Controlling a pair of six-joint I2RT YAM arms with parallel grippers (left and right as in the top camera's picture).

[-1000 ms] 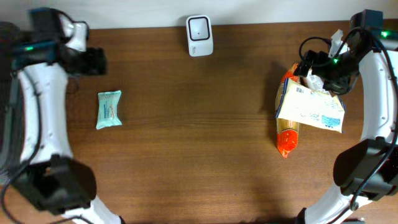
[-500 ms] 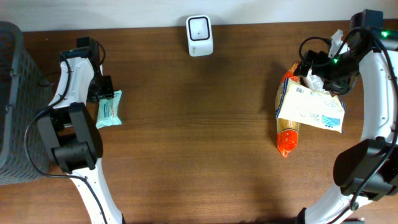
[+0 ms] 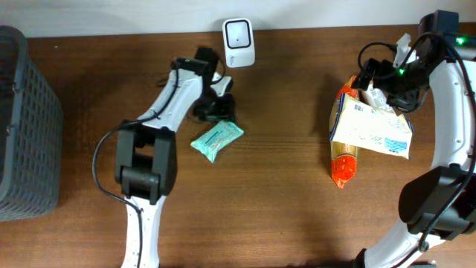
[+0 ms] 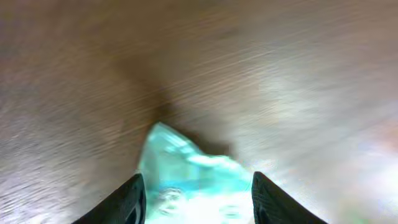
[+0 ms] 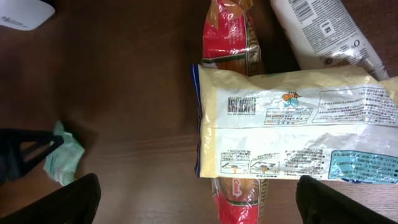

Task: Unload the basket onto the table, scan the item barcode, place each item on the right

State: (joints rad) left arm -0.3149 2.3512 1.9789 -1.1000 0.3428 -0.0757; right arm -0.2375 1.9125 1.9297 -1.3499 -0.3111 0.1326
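Left gripper (image 4: 197,186) is clamped on one end of the teal packet (image 3: 217,140), near the white scanner (image 3: 239,42) at the far edge of the desk (image 3: 282,208); its wrist view is smeared and crops the packet, so no barcode shows. Right gripper (image 5: 199,202) gapes wide and empty above the white bag (image 3: 372,132), which hides the middle of the red pasta pack (image 3: 343,170). Bare wood separates packet and pile; the grey basket (image 3: 26,126) is cut off at the left edge.

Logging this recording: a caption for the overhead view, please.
Left claw holds teal packet near white scanner.
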